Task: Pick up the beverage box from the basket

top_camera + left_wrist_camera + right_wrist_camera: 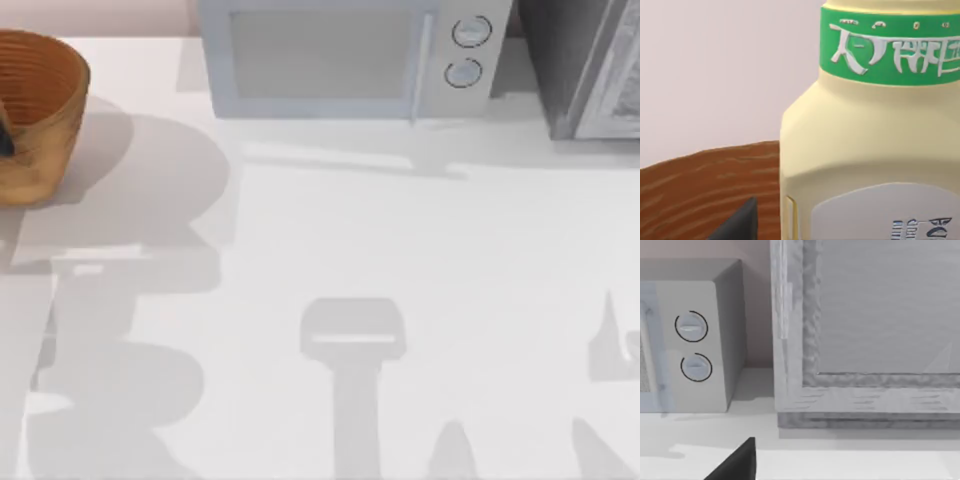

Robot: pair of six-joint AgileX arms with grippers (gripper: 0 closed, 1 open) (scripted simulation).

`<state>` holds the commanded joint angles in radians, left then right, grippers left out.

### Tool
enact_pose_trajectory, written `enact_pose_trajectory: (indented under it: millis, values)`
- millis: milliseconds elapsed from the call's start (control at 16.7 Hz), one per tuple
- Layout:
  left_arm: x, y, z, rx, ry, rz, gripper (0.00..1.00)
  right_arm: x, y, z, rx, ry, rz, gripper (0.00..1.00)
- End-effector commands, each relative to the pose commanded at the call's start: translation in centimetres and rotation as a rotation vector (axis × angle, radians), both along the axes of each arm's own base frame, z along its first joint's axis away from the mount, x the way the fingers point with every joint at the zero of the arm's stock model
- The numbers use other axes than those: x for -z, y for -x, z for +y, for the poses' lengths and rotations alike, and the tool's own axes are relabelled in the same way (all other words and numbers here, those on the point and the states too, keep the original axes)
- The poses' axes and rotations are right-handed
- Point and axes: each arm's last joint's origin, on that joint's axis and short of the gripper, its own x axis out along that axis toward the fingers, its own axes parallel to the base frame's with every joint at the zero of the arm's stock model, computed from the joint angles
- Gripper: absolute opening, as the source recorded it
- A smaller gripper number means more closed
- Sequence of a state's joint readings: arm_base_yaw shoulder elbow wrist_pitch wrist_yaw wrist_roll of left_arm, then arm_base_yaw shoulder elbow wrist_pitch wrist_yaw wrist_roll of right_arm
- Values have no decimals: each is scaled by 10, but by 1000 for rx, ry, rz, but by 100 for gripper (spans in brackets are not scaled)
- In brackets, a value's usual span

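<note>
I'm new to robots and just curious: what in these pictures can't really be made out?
- Top view: the basket is cut off by the left edge, so its contents are hidden.
- Left wrist view: the beverage box runs past the frame; whether the fingers hold it is unclear.
- Right wrist view: the grey panel beside the microwave is cropped, unidentifiable.

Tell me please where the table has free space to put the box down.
The white table is bare from the microwave forward, across centre and right. Crowded spots: the back left corner, taken by the basket, and the back right, taken by a grey cabinet.
</note>
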<state>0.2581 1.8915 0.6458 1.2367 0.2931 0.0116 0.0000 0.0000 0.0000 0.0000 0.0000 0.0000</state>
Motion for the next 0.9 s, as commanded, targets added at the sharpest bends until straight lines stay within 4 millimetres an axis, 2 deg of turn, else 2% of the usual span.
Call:
enact_pose_trajectory:
  millis: [180,360,420,540,900]
  values:
    - [8,-4,3,0,0,2,100,0,0,0,0,0,0,100]
    - [8,-4,3,0,0,2,100,0,0,0,0,0,0,100]
    - [1,-4,2,2,-11,-22,100,0,0,0,0,0,0,100]
    - [5,-6,2,1,-5,-7,100,0,0,0,0,0,0,100]
    - [8,-38,3,0,0,2,100,0,0,0,0,0,0,100]
